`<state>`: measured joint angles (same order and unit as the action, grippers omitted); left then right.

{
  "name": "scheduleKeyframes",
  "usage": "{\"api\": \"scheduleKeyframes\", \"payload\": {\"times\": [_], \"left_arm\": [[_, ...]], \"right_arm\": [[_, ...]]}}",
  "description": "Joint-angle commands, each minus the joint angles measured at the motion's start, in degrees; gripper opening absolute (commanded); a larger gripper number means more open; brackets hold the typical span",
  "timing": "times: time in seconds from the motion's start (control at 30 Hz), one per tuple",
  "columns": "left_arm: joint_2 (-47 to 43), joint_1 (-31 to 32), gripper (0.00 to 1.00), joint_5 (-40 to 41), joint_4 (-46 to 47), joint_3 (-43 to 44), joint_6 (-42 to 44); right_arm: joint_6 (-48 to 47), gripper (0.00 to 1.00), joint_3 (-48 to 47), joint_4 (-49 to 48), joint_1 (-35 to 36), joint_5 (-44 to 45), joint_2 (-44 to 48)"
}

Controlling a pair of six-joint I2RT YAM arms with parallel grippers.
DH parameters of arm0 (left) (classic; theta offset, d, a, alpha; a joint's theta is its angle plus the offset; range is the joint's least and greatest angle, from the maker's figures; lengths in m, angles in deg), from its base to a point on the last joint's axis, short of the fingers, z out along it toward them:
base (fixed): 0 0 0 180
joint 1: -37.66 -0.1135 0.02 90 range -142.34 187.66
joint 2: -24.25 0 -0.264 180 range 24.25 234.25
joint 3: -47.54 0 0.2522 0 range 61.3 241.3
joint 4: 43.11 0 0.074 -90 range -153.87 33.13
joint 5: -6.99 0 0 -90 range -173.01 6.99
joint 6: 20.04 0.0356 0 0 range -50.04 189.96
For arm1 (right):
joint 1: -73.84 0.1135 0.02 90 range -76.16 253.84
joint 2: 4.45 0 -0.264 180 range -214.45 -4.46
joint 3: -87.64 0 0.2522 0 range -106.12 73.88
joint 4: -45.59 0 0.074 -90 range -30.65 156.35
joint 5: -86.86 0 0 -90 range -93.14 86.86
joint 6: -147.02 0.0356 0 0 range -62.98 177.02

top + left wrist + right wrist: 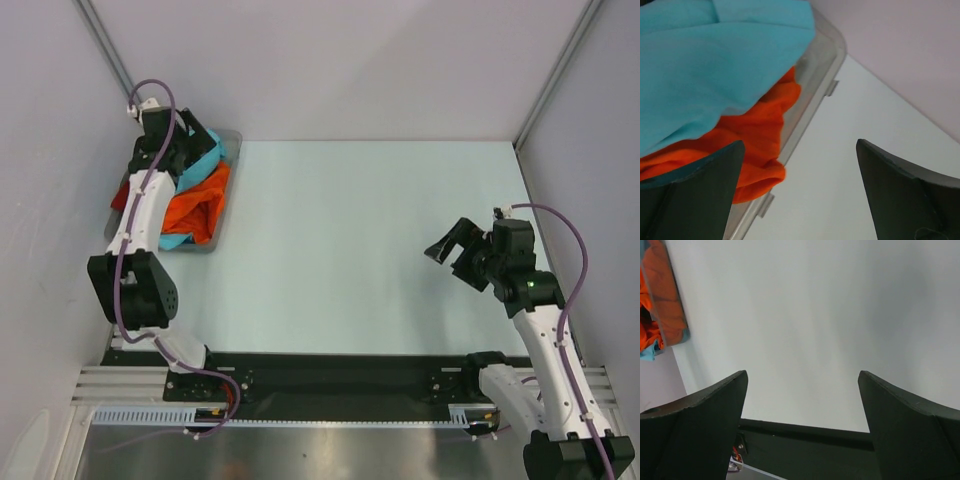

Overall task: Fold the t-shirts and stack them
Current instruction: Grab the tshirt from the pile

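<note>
The right end effector (pixel 452 252) hangs above the bare right side of the pale surface (pixel 350 240), its jaws spread wide with nothing between them. Farther back on the left, the t-shirts (pixel 195 195) lie heaped in a grey tray (pixel 231 137). A turquoise t-shirt (pixel 213 160) is draped over an orange t-shirt (pixel 197 210), and some red cloth (pixel 120 197) shows at the left edge. The left end effector (pixel 188 135) hovers over the tray's far end, fully open and gripping nothing.

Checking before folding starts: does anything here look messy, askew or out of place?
Only the t-shirts: an unfolded heap in the grey tray at the far left of the table, turquoise tangled over orange, cloth seeming to hang over the near rim. Nothing else looks spilled or damaged.
</note>
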<state>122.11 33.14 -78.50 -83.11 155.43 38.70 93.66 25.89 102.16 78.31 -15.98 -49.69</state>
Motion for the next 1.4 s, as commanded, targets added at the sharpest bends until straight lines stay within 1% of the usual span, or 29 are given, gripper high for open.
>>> {"api": "scheduleKeyframes", "payload": {"times": [0.0,0.07,0.13,0.17,0.2,0.23,0.27,0.33,0.37,0.43,0.47,0.53,0.67,0.8,0.87,0.93,0.97,1.0,1.03,1.1,1.13,1.23,1.27,1.33,1.37], "left_arm": [[-3.4,-1.3,1.00,9.4,-0.1,-6.0,3.2],[-3.1,-3.2,0.99,7.8,1.6,-7.4,2.4],[-0.8,-4.5,0.96,7.5,-1.3,-4.2,2.2],[2.2,-4.9,0.97,12.2,-6.9,-2.0,2.4],[3.5,-4.9,0.98,14.9,-9.9,2.2,2.6],[4.5,-5.2,0.98,16.7,-13.6,3.8,2.8],[5.5,-6.2,0.96,17.3,-14.2,4.7,3.0],[7.2,-7.4,0.86,16.3,-13.6,5.5,3.9],[7.7,-8.2,0.79,15.6,-13.1,5.5,4.0],[9.4,-8.7,0.71,12.5,-11.7,5.6,3.9],[10.0,-8.7,0.65,11.7,-11.7,5.9,3.6],[11.6,-8.6,0.63,10.5,-11.7,6.4,2.4],[13.3,-8.7,0.64,9.4,-10.2,6.5,0.9],[16.6,-8.7,0.66,7.6,-11.0,10.1,1.4],[18.2,-8.7,0.54,6.6,-11.9,12.2,2.3],[18.6,-8.7,0.47,5.9,-11.6,12.8,3.0],[18.6,-8.7,0.37,5.8,-11.5,13.0,3.5],[18.6,-8.7,0.32,5.8,-11.6,13.2,3.7],[18.5,-8.7,0.22,5.4,-11.5,13.3,3.9],[17.7,-8.8,0.12,4.6,-11.4,13.3,4.6],[17.4,-8.7,0.01,4.5,-11.6,13.1,4.5],[14.2,-8.6,0.00,2.3,-11.3,10.8,3.7],[12.9,-8.6,0.00,0.0,-10.5,8.1,3.0],[8.9,-8.1,0.00,-1.7,-8.9,5.2,1.4],[7.5,-7.6,0.00,-2.5,-8.2,1.8,0.7]], "right_arm": [[-4.6,0.98,-4.8,1.1,0.1,3.9,-1.9],[-5.4,0.98,-5.5,1.1,0.5,4.7,-3.5],[-5.9,0.98,-6.2,0.6,1.2,4.9,-4.3],[-6.0,0.98,-6.2,0.4,1.3,5.0,-5.1],[-6.1,0.98,-6.2,0.3,1.6,5.1,-5.5],[-6.1,0.98,-6.1,-0.1,1.6,5.2,-5.9],[-6.0,0.98,-6.2,-0.2,1.7,5.2,-6.3],[-6.0,0.98,-6.2,-0.4,1.7,5.3,-6.6],[-5.9,0.98,-6.2,-0.4,1.7,5.5,-6.8],[-5.6,0.97,-6.2,-0.6,1.6,5.5,-7.5],[-5.5,0.97,-6.1,-0.6,1.5,5.5,-7.7],[-4.8,0.97,-5.9,-1.1,1.1,5.5,-8.2],[-3.8,0.95,-5.2,-1.8,0.0,4.1,-9.2],[-3.3,0.93,-5.3,-0.8,-0.3,3.4,-10.9],[-3.1,0.93,-5.2,-0.6,-0.3,2.9,-11.6],[-2.7,0.93,-4.8,-0.7,-0.3,2.9,-11.6],[-2.5,0.92,-4.3,-0.8,-0.4,2.8,-11.5],[-2.4,0.92,-4.1,-1.0,-0.4,2.7,-11.5],[-2.4,0.92,-4.0,-1.1,-0.5,2.6,-11.4],[-2.1,0.92,-3.8,-1.7,-0.4,2.5,-11.4],[-2.2,0.92,-3.7,-1.9,-0.4,2.3,-11.4],[-2.4,0.91,-4.1,-2.6,-0.4,1.0,-11.9],[-2.4,0.91,-4.1,-3.2,-0.4,0.6,-12.2],[-2.6,0.90,-4.0,-4.0,-0.2,-0.3,-12.2],[-2.6,0.90,-4.0,-4.6,0.2,-0.3,-12.2]]}}
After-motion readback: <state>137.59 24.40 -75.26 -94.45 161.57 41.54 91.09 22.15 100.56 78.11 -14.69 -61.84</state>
